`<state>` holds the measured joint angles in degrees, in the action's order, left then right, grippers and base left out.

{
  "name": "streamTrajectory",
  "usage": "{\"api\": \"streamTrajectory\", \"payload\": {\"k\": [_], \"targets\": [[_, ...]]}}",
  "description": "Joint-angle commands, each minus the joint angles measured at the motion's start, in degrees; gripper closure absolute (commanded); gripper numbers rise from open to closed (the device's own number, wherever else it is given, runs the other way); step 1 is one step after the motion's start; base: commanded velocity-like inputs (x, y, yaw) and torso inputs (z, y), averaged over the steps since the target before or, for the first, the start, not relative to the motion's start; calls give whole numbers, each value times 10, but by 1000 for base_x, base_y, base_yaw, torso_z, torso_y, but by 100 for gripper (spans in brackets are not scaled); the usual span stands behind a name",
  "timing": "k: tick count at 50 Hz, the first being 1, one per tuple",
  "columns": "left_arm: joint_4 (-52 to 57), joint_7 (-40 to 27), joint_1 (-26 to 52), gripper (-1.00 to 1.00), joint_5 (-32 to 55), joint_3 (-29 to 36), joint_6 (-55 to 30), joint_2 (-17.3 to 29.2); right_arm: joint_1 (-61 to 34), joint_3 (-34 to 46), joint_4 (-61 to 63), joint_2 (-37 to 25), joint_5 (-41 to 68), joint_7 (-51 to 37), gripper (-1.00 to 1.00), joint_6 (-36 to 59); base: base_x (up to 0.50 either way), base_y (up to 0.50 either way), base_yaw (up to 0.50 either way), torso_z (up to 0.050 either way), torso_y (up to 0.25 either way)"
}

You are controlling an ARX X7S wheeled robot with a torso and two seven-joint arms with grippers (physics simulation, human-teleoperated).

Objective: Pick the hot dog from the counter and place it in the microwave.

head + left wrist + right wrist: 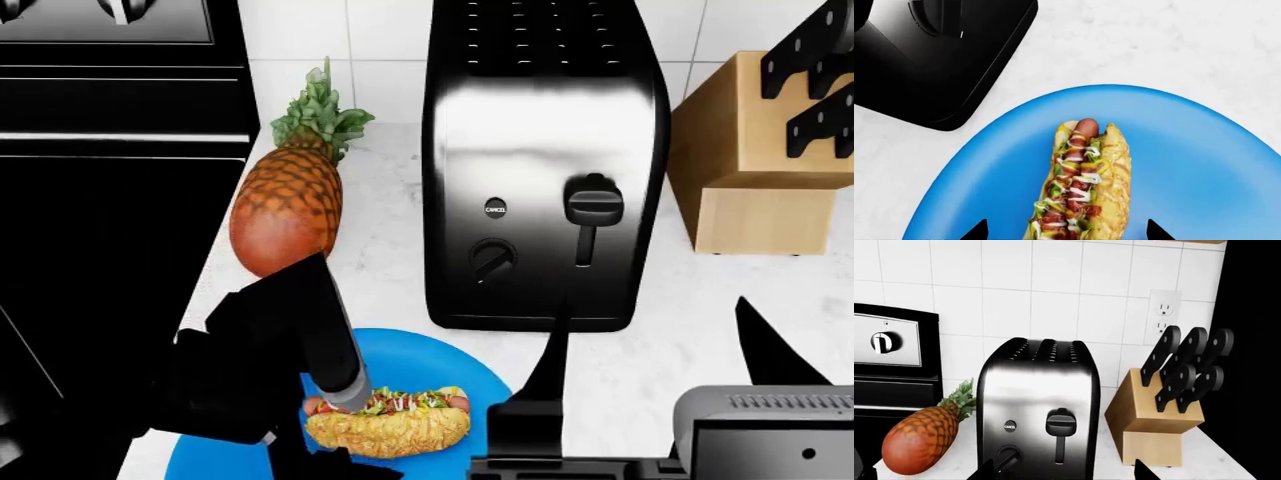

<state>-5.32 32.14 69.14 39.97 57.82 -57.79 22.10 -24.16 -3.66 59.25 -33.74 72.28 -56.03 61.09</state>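
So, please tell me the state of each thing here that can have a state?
Golden-brown hot dog: lying on the round blue plate, not gripped.
Left gripper: open, fingertips either side of the hot dog.
Right gripper: open, holding nothing.
Shiny black toaster: lever up.
Orange-brown pineapple: lying on its side.

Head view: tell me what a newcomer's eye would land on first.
The big shiny toaster stands mid-counter against the tiled wall, with a pineapple lying to its left and a wooden knife block on its right. Nearer the camera, the hot dog lies on a bright blue plate, with the left gripper hanging over it, jaws open.
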Motion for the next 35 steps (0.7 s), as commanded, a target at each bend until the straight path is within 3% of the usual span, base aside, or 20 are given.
{"api": "streamTrajectory", "payload": {"k": [1, 9, 10, 26, 35], "targets": [[-6, -3, -9, -100, -1, 3, 5, -2, 3, 12, -1, -12, 4, -10, -100, -17, 0, 0, 0, 0, 0], [-6, -4, -12, -100, -1, 4, 8, -1, 3, 20, -2, -18, 6, -14, -100, -27, 0, 0, 0, 0, 0], [-3, -6, -12, 100, 1, 1, 7, 1, 4, 20, -2, -19, 6, -14, -100, -28, 0, 0, 0, 0, 0], [-3, -14, -10, 100, 2, -7, 13, 3, 3, 34, -4, -29, 7, -23, -100, -44, 0, 0, 0, 0, 0], [210, -78, 40, 100, 117, -117, -78, 64, 2, 47, -9, -28, -12, -14, -100, -52, 0, 0, 0, 0, 0]]}}
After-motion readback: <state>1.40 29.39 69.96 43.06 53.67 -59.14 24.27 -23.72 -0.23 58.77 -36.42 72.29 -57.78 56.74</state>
